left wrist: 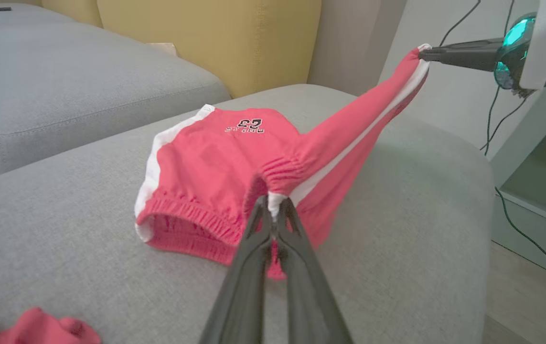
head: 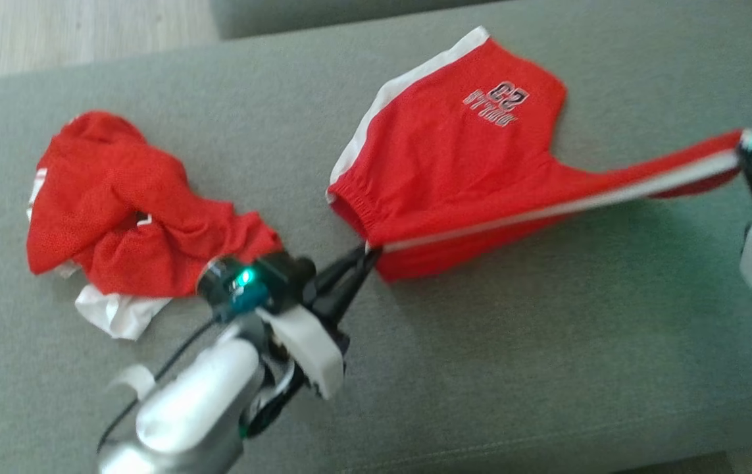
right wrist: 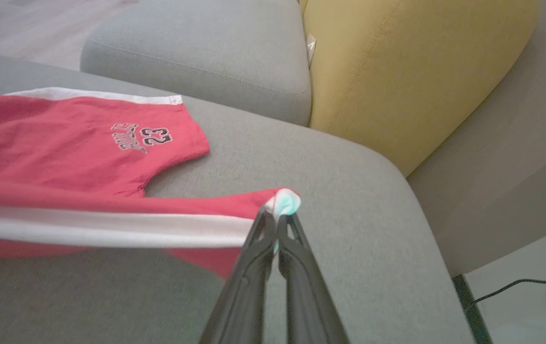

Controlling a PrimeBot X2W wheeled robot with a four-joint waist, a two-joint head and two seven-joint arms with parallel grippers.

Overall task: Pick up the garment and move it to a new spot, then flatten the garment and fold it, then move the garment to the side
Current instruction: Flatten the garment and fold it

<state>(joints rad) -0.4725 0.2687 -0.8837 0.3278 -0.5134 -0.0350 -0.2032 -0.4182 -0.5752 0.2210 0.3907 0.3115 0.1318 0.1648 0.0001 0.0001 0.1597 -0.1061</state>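
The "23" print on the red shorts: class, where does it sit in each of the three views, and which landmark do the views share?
Head view: the "23" print is upper right of centre on the red shorts, upside down.
Left wrist view: just left of centre, upside down.
Right wrist view: left of centre, upper half, readable.
Shared landmark: the white side stripe, stretched between left gripper and right gripper.
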